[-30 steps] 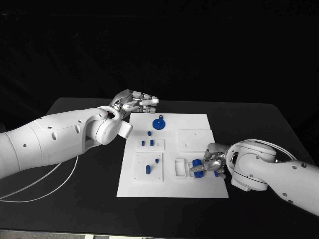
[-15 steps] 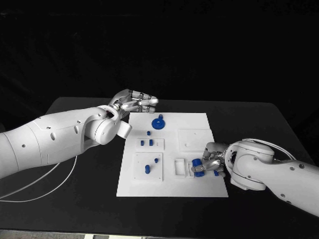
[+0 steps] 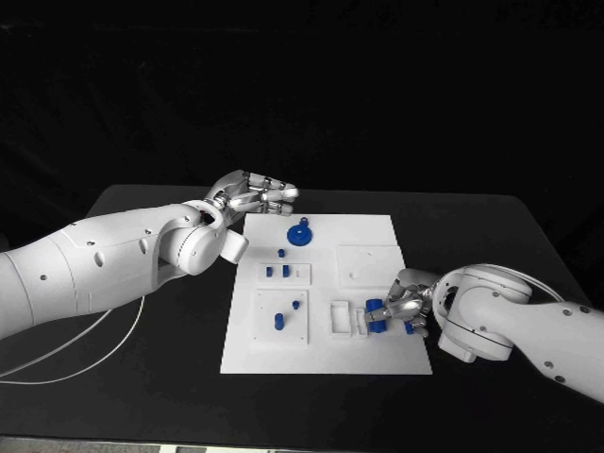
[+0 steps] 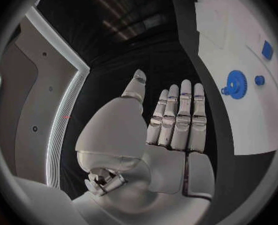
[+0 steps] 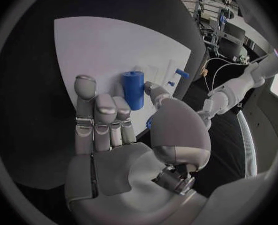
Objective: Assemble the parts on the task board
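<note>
The white task board lies in the middle of the black table. At its near right part my right hand pinches a blue cylinder between thumb and a finger, just over the board. The right wrist view shows the cylinder against the thumb tip, with the other fingers stretched out beside it. My left hand hovers off the board's far left corner; its fingers lie straight, side by side, holding nothing. A blue gear lies on the far part of the board.
A small blue peg stands near the gear. Blue pieces sit in the left insets. A white bracket lies left of the cylinder. A white cable trails over the table's left side.
My right hand has edged slightly to the right with the blue cylinder. The left hand has stayed where it was.
</note>
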Tool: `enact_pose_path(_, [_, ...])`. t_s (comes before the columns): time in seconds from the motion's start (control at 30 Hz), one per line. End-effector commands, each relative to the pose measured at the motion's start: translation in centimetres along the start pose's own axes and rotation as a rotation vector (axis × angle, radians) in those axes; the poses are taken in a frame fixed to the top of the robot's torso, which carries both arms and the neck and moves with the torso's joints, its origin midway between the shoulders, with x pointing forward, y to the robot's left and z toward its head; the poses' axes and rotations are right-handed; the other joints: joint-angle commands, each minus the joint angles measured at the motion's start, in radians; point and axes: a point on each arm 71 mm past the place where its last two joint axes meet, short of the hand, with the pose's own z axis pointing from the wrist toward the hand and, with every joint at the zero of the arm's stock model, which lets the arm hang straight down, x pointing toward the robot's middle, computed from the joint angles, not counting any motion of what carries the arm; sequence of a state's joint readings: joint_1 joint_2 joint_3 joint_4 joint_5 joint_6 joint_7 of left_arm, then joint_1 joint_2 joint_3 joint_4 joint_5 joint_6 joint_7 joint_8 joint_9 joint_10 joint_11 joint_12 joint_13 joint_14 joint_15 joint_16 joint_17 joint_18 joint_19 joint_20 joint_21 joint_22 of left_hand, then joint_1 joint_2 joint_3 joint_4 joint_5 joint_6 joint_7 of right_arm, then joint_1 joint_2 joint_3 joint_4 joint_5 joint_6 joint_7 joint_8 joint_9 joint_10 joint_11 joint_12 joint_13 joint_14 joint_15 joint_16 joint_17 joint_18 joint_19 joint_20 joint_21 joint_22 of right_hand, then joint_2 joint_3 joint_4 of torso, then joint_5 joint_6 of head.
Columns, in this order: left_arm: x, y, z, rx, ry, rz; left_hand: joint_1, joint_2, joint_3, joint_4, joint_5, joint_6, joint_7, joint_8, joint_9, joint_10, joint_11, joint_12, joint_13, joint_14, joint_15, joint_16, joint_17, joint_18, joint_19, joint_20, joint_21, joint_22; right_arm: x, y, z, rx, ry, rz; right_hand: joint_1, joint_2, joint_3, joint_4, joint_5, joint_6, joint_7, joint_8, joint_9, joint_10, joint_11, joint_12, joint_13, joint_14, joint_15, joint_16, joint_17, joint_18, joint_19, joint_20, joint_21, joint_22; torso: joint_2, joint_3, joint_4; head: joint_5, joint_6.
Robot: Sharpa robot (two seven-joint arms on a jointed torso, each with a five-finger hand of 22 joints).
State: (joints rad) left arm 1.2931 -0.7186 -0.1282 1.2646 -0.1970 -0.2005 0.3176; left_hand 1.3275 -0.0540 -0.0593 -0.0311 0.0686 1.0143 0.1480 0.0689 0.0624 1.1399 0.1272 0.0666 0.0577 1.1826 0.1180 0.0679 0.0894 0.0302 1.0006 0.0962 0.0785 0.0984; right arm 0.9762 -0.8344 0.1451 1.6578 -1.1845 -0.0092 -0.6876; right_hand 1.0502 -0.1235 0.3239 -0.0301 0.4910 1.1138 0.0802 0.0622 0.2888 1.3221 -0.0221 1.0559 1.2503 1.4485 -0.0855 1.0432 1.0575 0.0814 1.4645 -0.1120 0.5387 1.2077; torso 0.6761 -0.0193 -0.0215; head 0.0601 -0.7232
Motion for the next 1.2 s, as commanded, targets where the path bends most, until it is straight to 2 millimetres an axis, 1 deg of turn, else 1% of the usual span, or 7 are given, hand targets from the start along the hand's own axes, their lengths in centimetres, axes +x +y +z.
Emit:
enact_pose_path(0.03, [0.3,-0.1,0.0,0.003,0.024,-0.004,-0.004,0.003,0.007,-0.001,0.01,-0.01,0.001,0.0,0.001,-0.008,0.002,-0.005,0.001,-0.007,-0.002,-0.005,0.001,-0.01,-0.001,0.005,0.005,-0.004,0.1,-0.7,0.1,0.054,0.036,0.105,0.01,0.003,0.078,-0.085,-0.003,0.007,-0.001,0.0,-0.221,0.009,-0.004,-0.001,-0.002,0.002,-0.003,-0.006,-0.001,0.012,0.045,0.002,0.007,0.003,0.0,-0.0007,-0.0012,-0.001,0.001])
enact_pose_path(0.43, [0.3,0.0,0.0,-0.001,0.032,-0.002,-0.003,0.003,0.007,-0.001,0.011,-0.01,0.002,0.0,0.001,-0.008,0.002,-0.005,0.001,-0.007,-0.001,-0.005,0.001,-0.01,-0.001,0.005,0.005,-0.004,-0.9,-1.0,-0.1,0.059,0.038,0.211,0.015,0.002,0.063,-0.084,-0.004,0.021,-0.005,0.001,-0.22,0.01,-0.005,0.001,-0.002,0.002,-0.005,-0.005,-0.001,0.011,0.046,0.001,0.009,0.004,0.001,0.0011,0.0005,0.002,-0.006])
enact_pose_path(0.73, [0.4,0.0,0.1,-0.004,0.037,-0.001,-0.004,0.003,0.007,-0.003,0.012,-0.012,0.002,0.001,0.001,-0.01,0.003,-0.005,0.001,-0.008,-0.001,-0.005,0.001,-0.009,-0.001,0.005,0.006,-0.008,-1.0,0.1,-0.7,0.036,0.095,0.276,0.014,0.005,0.049,-0.081,-0.004,0.026,-0.007,0.001,-0.22,0.009,-0.006,-0.002,-0.004,0.002,-0.005,-0.007,-0.002,0.01,0.045,0.0,0.009,0.005,0.001,-0.0005,-0.0003,0.004,-0.008])
enact_pose_path(0.77, [0.4,0.0,0.1,-0.004,0.038,0.0,-0.004,0.002,0.008,-0.003,0.012,-0.013,0.002,0.001,0.001,-0.011,0.003,-0.005,0.001,-0.008,-0.001,-0.004,0.001,-0.009,0.0,0.006,0.006,-0.009,-0.9,0.4,-0.7,0.03,0.107,0.278,0.013,0.007,0.044,-0.079,-0.009,0.026,-0.007,0.001,-0.22,0.009,-0.006,-0.003,-0.004,0.002,-0.005,-0.007,-0.002,0.01,0.045,0.0,0.009,0.006,0.001,-0.0004,0.0001,0.005,-0.009])
enact_pose_path(0.9, [0.4,0.0,0.1,-0.006,0.039,0.001,-0.004,0.006,0.01,-0.002,0.016,-0.013,0.002,0.001,0.001,-0.01,0.003,-0.004,0.001,-0.008,-0.001,-0.004,0.001,-0.009,0.0,0.005,0.007,-0.01,-0.5,1.1,-0.9,0.016,0.141,0.267,0.015,0.016,0.019,-0.066,-0.08,0.027,-0.009,0.001,-0.22,0.01,-0.005,-0.002,-0.004,0.003,-0.004,-0.005,0.0,0.01,0.045,0.001,0.009,0.006,0.0,-0.0005,0.0013,0.007,-0.011])
enact_pose_path(1.0, [0.4,0.0,0.0,-0.007,0.04,0.005,-0.002,0.008,0.01,-0.003,0.019,-0.012,0.002,0.001,0.001,-0.01,0.003,-0.004,0.001,-0.008,-0.001,-0.004,0.001,-0.009,0.001,0.005,0.007,-0.01,-0.3,1.6,-0.9,0.006,0.159,0.254,0.021,0.019,0.009,-0.062,-0.083,0.03,-0.01,0.0,-0.22,0.01,-0.006,-0.001,-0.004,0.003,-0.005,-0.004,0.001,0.01,0.046,0.001,0.012,0.008,0.0,-0.0018,0.003,0.007,-0.012])
enact_pose_path(1.2, [0.4,0.0,0.0,-0.011,0.037,0.01,0.0,0.016,0.011,-0.006,0.027,-0.013,0.002,0.001,0.001,-0.011,0.003,-0.005,0.001,-0.007,-0.001,-0.004,0.001,-0.008,0.002,0.005,0.009,-0.011,0.0,2.2,-0.8,0.002,0.185,0.22,0.024,0.025,-0.009,-0.05,-0.08,0.038,-0.013,0.001,-0.219,0.01,-0.007,0.0,-0.003,0.003,-0.006,0.004,0.011,0.01,0.046,-0.001,0.043,0.024,0.0,-0.0024,0.0005,0.01,-0.012])
